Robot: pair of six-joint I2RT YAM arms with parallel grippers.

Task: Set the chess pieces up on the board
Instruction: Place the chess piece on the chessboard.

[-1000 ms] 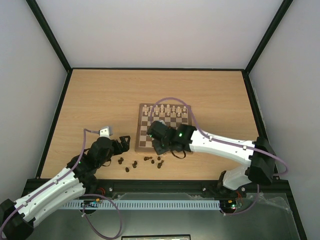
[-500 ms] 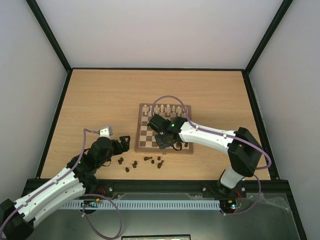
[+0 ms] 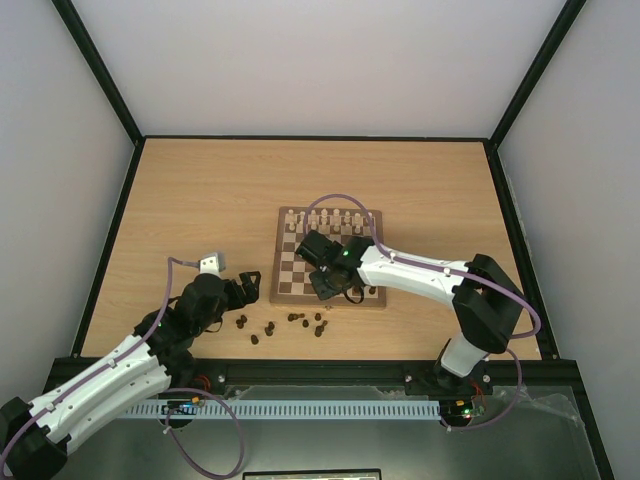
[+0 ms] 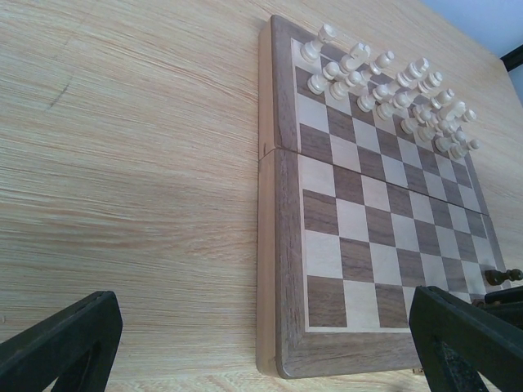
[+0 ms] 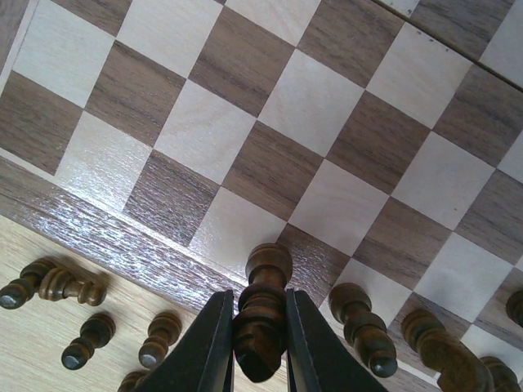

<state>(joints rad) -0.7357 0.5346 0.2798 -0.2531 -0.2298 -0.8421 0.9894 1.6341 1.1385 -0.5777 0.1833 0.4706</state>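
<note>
Nearest the bases, we find the left gripper (image 3: 245, 285) spread wide and empty, low over the worktop (image 3: 190, 200) just left of the board (image 3: 277, 292). It has not stirred in the last second. Next, a scatter of dark pieces (image 3: 268, 328) lies on the worktop along the board's near border, most of them upright. The change is on the right. That arm has folded its elbow inward and drawn the right gripper (image 5: 260, 347) from the near border to a station over the board's near ranks. Its fingers are pressed on one held piece (image 5: 267, 273), whose rounded end points down at the first rank. We judge this a carry toward placement, with the piece not yet set down. At least two further dark pieces stand upright on the near-right squares, just beside the held one, so room to descend is tight on that side. The squares to the left are open, and the middle ranks stand bare. Farthest off, the pale pieces (image 3: 330, 220) fill the far ranks, well apart from the work.
</note>
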